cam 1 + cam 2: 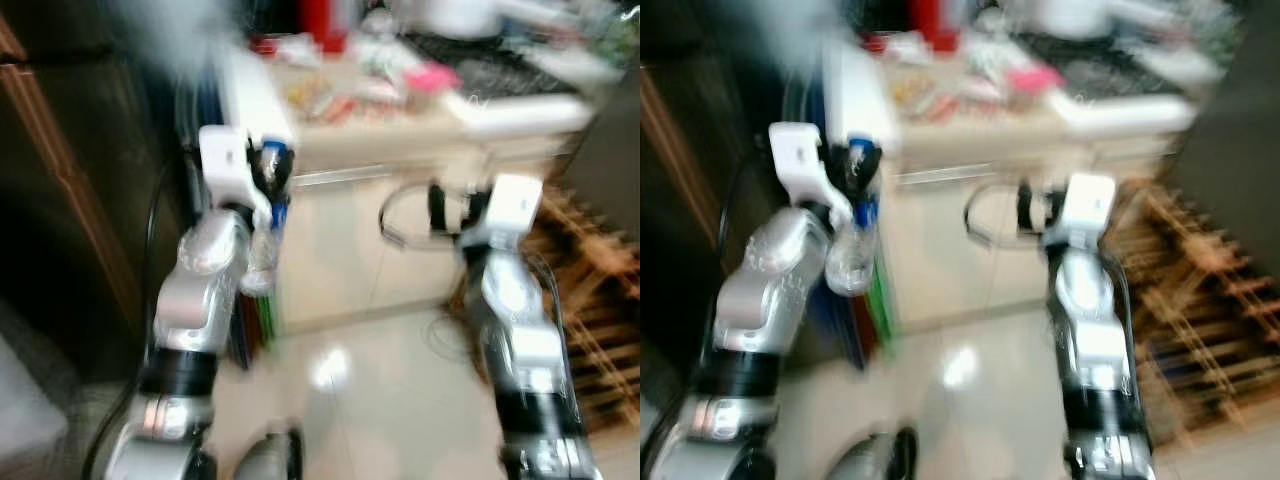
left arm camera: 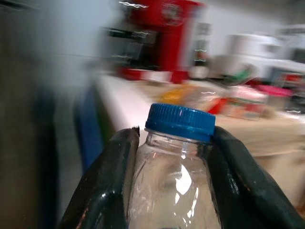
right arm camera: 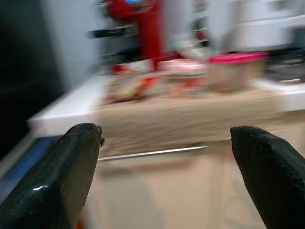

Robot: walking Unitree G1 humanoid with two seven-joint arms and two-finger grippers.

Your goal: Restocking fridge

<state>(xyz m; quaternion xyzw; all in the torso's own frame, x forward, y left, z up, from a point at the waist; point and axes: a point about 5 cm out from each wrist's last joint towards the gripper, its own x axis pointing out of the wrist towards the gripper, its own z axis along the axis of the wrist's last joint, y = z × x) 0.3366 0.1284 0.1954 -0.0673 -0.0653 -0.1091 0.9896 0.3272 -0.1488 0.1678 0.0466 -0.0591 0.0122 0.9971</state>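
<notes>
A clear plastic bottle [image 2: 174, 186] with a blue cap [image 2: 180, 121] sits between the two black fingers [image 2: 102, 191] of my left gripper [image 1: 268, 185], which is shut on it just below the cap. In the head views the bottle [image 1: 264, 250] hangs upright at the raised left arm. My right gripper [image 3: 167, 143] is open with nothing between its fingers [image 3: 62, 176]; it is held up in front of the counter's cabinet front [image 1: 330, 250]. All views are blurred by motion.
A kitchen counter [image 1: 400, 120] ahead carries a red appliance [image 2: 164, 33], food packets and a pink-lidded container [image 3: 236, 69]. A dark brown panel [image 1: 60, 200] stands to the left. A wooden rack [image 1: 590, 290] lies on the floor at right. Pale glossy floor tiles [image 1: 370, 390] lie below.
</notes>
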